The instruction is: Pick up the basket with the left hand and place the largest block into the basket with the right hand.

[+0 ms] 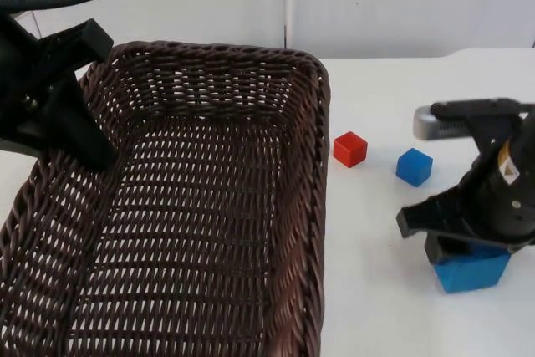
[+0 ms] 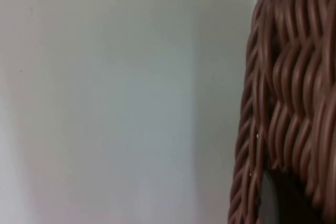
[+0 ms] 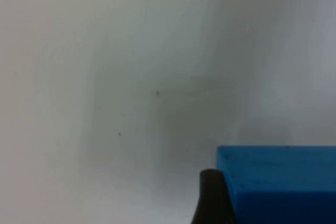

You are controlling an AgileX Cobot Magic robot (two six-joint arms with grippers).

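Note:
The brown wicker basket [image 1: 320, 175] is large in the top view and held up off the table. My left gripper [image 1: 96, 153] is shut on its left wall, one finger inside the rim. In the left wrist view the woven wall [image 2: 289, 103] stands right against a black fingertip [image 2: 270, 203]. The largest block, a blue one [image 1: 473, 272], is held up off the table at the right by my right gripper [image 1: 466, 247], which is shut on it. In the right wrist view a fingertip [image 3: 212, 198] presses the side of this blue block [image 3: 283, 182].
A small red block [image 1: 350, 149] and a small blue block [image 1: 414, 166] lie on the white table between the basket and the right arm. The grey partition wall rises behind the table.

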